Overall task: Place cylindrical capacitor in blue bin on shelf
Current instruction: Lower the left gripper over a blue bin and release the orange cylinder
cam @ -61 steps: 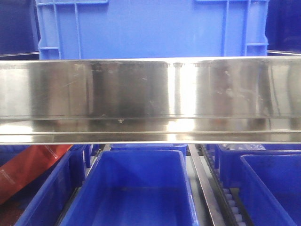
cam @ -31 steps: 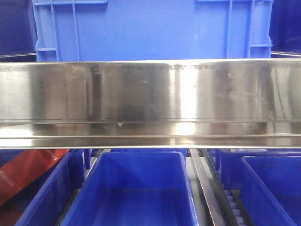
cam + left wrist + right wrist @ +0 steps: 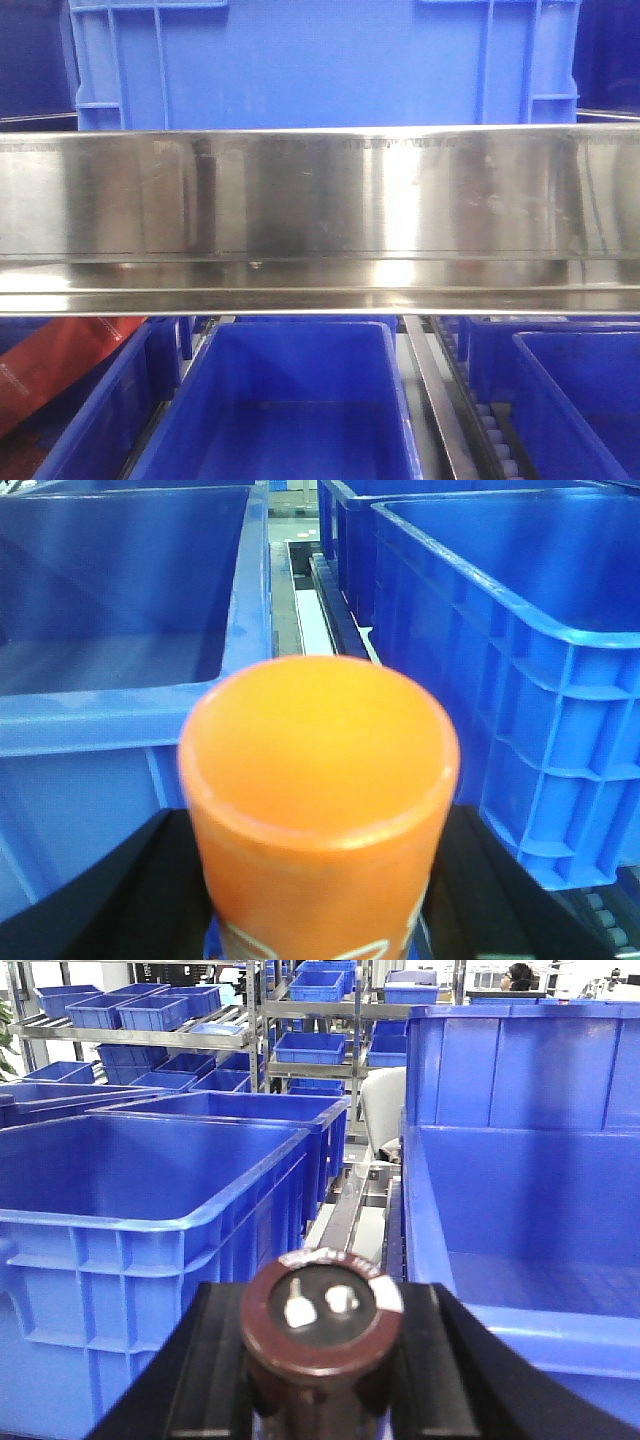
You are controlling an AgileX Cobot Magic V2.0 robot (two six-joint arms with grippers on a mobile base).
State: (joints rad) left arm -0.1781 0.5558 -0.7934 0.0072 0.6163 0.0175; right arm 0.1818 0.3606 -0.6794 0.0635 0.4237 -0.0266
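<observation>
Blue bins [image 3: 150, 1200] crowd the steel shelf [image 3: 320, 200]. Between two of them, the right gripper [image 3: 325, 1365] pinches the cylindrical capacitor [image 3: 322, 1330], its long axis aimed roughly at the wrist camera and its two-terminal end facing the lens. Meanwhile the left gripper [image 3: 320, 900] clamps an orange cylinder [image 3: 318, 780].

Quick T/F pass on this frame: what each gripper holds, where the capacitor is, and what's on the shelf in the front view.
1. The right gripper is shut on the cylindrical capacitor. True.
2. The left gripper is empty. False: it grips an orange cylinder.
3. The capacitor lies inside a bin. False: it sits between the right gripper's fingers, outside the blue bins.
4. In the front view, a blue crate stands on the tier above the shelf rail. True.
5. The capacitor's top face is blank. False: two light terminals show on it.
</observation>
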